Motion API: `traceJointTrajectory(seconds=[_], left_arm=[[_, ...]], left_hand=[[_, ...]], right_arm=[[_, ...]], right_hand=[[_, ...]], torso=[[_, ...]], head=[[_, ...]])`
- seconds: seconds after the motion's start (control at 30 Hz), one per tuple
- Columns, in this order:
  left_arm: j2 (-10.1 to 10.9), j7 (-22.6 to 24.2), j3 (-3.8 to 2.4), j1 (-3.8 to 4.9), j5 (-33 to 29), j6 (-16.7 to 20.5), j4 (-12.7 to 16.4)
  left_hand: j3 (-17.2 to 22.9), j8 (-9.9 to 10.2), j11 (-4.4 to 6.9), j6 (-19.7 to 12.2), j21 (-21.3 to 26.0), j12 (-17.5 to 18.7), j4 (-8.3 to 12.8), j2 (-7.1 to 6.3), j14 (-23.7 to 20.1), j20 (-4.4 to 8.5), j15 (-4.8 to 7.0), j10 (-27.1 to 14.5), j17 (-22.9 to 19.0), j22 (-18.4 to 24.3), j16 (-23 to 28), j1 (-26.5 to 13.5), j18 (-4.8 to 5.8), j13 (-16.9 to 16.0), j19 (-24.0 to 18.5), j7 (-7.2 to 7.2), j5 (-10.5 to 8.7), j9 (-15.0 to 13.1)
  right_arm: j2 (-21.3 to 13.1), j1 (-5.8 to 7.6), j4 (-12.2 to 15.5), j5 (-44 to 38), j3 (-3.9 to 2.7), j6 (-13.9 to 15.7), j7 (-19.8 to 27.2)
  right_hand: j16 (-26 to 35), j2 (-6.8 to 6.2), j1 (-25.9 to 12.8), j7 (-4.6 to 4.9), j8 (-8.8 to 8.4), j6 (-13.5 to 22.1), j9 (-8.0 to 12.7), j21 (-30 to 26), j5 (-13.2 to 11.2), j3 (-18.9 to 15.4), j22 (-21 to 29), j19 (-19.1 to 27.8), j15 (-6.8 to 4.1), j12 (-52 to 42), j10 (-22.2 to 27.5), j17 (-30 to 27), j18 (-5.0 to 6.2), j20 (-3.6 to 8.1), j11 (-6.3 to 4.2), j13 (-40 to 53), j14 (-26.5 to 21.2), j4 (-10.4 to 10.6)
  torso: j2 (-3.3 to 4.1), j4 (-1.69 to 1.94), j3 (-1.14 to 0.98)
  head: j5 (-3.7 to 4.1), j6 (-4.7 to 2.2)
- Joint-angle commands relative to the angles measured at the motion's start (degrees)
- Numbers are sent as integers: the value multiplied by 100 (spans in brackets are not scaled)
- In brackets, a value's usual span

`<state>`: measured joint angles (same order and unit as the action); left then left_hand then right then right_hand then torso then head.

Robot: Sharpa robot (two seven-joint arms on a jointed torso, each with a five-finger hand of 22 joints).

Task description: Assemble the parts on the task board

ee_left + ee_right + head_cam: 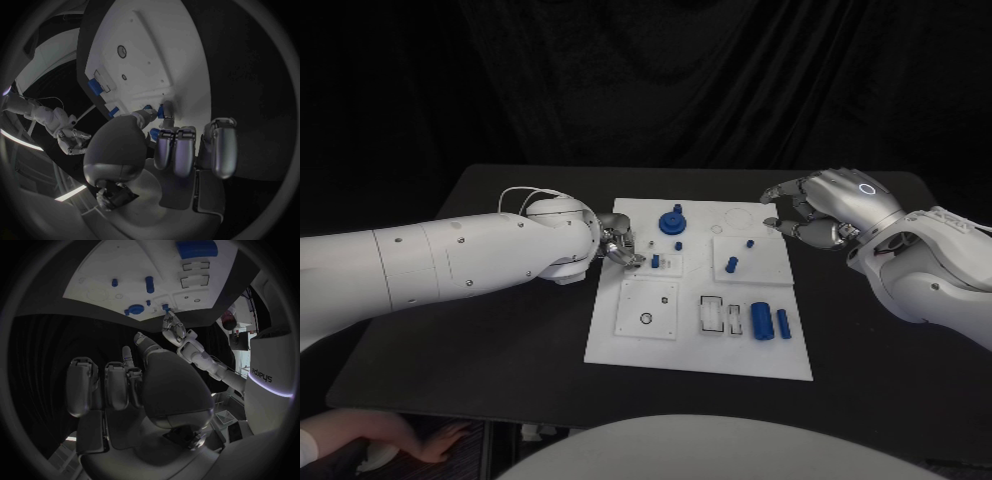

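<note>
The white task board (pixel 629 345) lies mid-table. My left hand (pixel 620 248) reaches over its left edge and hovers near a small blue peg (pixel 655 260) that stands in the board; the left wrist view shows that peg (pixel 161 110) beyond the thumb and a fingertip (pixel 147 114). My right hand (pixel 812 208) hovers over the board's far right corner with its fingers curled in and nothing in them. A round blue knob (pixel 674 219) stands at the far edge, and other blue pegs (pixel 731 265) stand mid-board. Two blue cylinders (pixel 763 320) lie near the right edge.
Rectangular slots (pixel 713 314) and a plate with a small ring hole (pixel 646 319) take up the board's near half. Bare black table (pixel 488 350) surrounds the board on both sides.
</note>
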<state>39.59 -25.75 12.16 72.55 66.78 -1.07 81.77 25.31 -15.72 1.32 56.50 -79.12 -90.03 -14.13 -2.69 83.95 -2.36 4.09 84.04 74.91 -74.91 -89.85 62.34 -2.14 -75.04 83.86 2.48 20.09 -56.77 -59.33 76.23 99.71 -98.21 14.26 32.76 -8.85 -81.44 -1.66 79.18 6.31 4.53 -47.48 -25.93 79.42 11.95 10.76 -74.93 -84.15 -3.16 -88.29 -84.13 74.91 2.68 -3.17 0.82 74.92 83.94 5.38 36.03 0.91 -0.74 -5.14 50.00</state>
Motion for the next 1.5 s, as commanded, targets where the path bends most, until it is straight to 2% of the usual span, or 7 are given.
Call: traceJointTrajectory(seconds=[0.03,0.53,0.93,1.07,1.37,1.4,1.5], left_arm=[[-14,167,-1,-14,-62,-46,-8],[2,35,-1,-17,-63,-53,-48],[22,176,0,-18,-63,37,-54],[35,261,0,-18,-63,113,-54],[169,761,0,-19,-63,946,11],[197,819,0,-19,-63,1068,23],[269,949,0,-19,-53,1345,52]], left_hand=[[-149,76,-15,-14,29,3,-117,3,605,8,-4,596,1509,-1157,-15,-131,-46,-1496,84,46,-142,40],[-718,432,-78,43,124,3,-261,205,605,-49,-59,596,1509,-1135,-15,-569,-65,-1496,49,109,-324,239],[-1011,525,-73,140,135,3,-276,458,605,-52,-58,596,1509,-1136,-15,-963,-67,-1496,52,98,-327,253],[-1182,545,-69,174,136,3,-280,636,605,-49,-56,596,1509,-1137,-15,-1245,-66,-1496,54,92,-377,215],[-1616,420,-51,181,112,3,-277,832,605,-40,-41,596,1509,-1147,-15,-1626,-60,-1496,67,69,-432,-104],[-1857,312,-42,173,71,3,-278,826,605,-30,-36,596,1509,-1159,-15,-1816,-52,-1496,88,55,-661,-274],[-2032,170,-19,163,28,3,-266,863,605,-14,-15,596,1509,-1170,-15,-1790,-43,-1496,112,28,-728,-486]], right_arm=[[3,-13,-9,-14,-3,-66,-117],[2,-27,1,-14,-3,-157,-153],[3,-31,-4,-14,-3,-175,-165],[7,-32,-7,-14,-3,-175,-174],[-11,-33,-17,-3,-3,-158,-177],[-15,-33,-16,1,-3,-158,-176],[-20,-33,-18,10,-3,-161,-171]], right_hand=[[36,11,43,16,-15,-41,9,-18,19,40,-1169,-159,-13,39,-372,296,-14,18,-19,1271,365,-10],[38,18,77,8,-22,-89,27,-27,90,81,-1167,-158,-21,62,-351,292,-12,23,-28,1246,365,-15],[40,19,90,7,-28,-112,39,-23,147,104,-1169,-160,-23,78,-336,288,-14,25,-29,1229,365,-15],[37,20,92,8,-28,-120,41,-26,158,109,-1168,-159,-23,90,-324,291,-13,26,-29,1215,366,-14],[39,29,96,9,-30,-130,46,-32,173,122,-1166,-157,-23,134,-282,288,-12,27,-29,1167,365,-11],[37,29,94,10,-31,-131,47,-33,174,123,-1166,-157,-23,146,-270,291,-11,27,-28,1154,366,-9],[39,29,93,11,-32,-131,48,-30,175,123,-1167,-158,-23,163,-253,288,-12,27,-28,1135,365,-8]], torso=[[5,-3,0],[-3,7,1],[-11,3,-1],[-11,3,-1],[-7,2,2],[-5,3,2],[-3,6,2]], head=[[-3,0],[-9,0],[-17,0],[-19,0],[-48,0],[-48,0],[-46,0]])
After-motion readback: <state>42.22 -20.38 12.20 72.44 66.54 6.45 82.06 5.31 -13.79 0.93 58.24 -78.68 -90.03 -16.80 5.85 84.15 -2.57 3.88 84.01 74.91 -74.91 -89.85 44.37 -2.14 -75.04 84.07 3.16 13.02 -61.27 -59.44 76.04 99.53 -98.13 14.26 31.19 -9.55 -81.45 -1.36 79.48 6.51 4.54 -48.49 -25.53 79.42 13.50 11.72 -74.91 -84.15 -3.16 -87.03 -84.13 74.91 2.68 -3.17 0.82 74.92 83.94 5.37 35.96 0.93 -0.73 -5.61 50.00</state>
